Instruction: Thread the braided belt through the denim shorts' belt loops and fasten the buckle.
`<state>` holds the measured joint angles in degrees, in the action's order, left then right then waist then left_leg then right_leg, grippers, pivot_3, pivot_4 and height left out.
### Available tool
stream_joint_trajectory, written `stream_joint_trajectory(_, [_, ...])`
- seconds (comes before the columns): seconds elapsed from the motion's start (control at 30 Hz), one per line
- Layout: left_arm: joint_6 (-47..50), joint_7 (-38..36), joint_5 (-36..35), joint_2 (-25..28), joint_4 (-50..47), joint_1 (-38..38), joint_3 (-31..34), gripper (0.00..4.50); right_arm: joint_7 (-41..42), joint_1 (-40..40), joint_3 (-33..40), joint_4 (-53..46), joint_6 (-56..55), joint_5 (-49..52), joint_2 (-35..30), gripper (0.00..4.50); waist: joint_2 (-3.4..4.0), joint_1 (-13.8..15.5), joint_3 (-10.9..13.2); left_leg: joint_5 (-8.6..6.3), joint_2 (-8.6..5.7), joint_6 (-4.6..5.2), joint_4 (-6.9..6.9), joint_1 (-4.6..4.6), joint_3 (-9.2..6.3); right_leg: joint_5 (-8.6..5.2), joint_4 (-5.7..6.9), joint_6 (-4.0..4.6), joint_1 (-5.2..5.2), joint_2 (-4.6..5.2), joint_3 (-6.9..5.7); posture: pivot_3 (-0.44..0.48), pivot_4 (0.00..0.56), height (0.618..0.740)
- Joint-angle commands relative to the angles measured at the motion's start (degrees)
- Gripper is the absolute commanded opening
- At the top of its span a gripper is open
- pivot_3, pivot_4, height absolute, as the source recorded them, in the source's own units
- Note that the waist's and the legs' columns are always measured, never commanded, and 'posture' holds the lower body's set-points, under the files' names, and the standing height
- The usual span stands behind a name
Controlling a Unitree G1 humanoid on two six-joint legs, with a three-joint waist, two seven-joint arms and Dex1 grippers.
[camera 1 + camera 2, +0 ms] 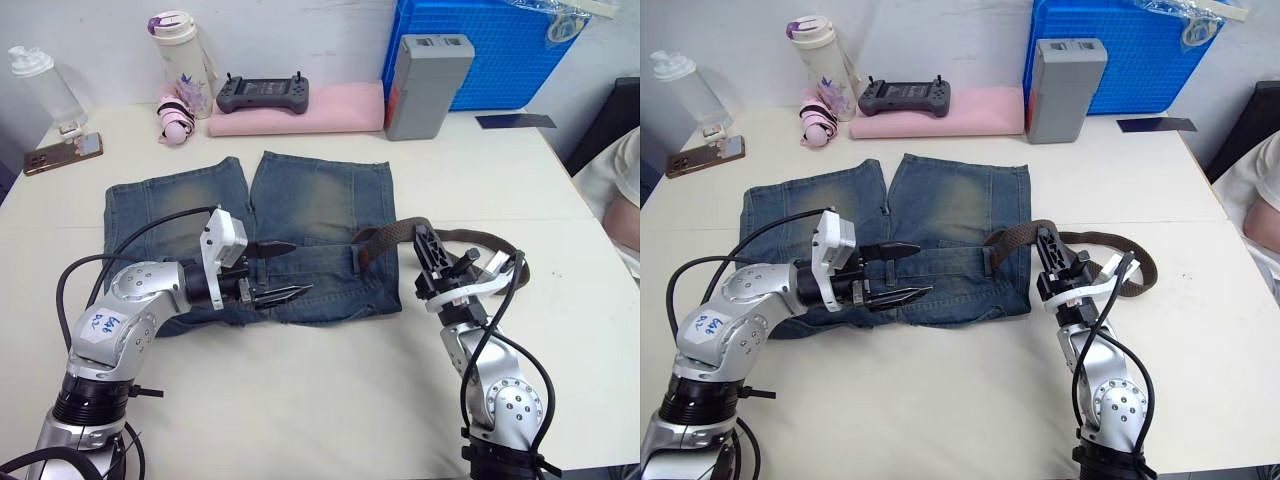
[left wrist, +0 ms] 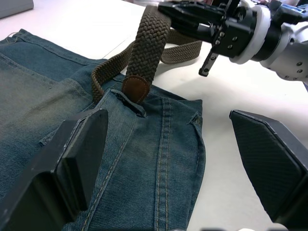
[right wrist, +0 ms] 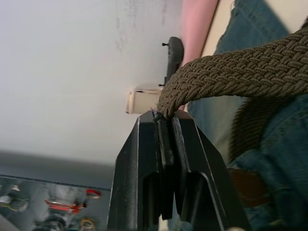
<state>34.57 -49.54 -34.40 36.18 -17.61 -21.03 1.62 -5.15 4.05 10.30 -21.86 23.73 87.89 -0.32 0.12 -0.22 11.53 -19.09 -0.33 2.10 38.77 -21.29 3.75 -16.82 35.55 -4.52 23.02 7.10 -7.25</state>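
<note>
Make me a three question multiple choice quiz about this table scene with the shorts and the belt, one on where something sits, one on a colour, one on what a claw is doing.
1. Where does the game controller lie?
A. on the pink folded cloth
B. on the denim shorts
C. in the blue crate

2. What colour is the braided belt?
A. red
B. dark brown
C. white

3. What is the right claw doing?
A. hanging open
B. shut on a bottle
C. shut on the belt

Answers: 1 A, the controller rests on the pink cloth. 2 B, the weave is dark brown. 3 C, the right wrist view shows its fingers pinching the strap.
</note>
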Motion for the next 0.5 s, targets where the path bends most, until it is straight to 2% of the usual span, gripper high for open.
stream_joint_trajectory(0.03, [0.05,0.02,-1.05,0.48,-2.60,0.09,1.45,4.38,2.71,-0.25,0.40,0.58,-0.31,-3.08,-0.31,0.00,0.00,-0.05,0.00,0.00,0.00,0.00,0.00,0.00,0.00,0.00,0.00,0.00,0.00,0.00,0.00,0.000,0.150,0.724])
stream_joint_trajectory(0.23, [0.46,0.22,-1.21,0.56,-2.94,0.04,1.51,4.38,4.99,-0.24,1.62,3.63,-0.92,-10.10,-1.86,0.00,0.00,0.04,0.00,0.00,0.00,0.00,0.00,0.00,0.01,0.00,0.00,0.00,0.00,0.00,0.01,0.000,0.150,0.724])
stream_joint_trajectory(0.5, [0.84,0.34,-1.19,0.60,-3.20,0.17,1.62,4.38,5.88,-0.45,0.22,2.68,0.33,-15.32,-1.36,0.00,0.00,-0.01,0.00,0.01,0.00,-0.02,0.00,0.01,0.02,0.00,0.01,0.00,0.01,0.00,0.01,0.000,0.150,0.724])
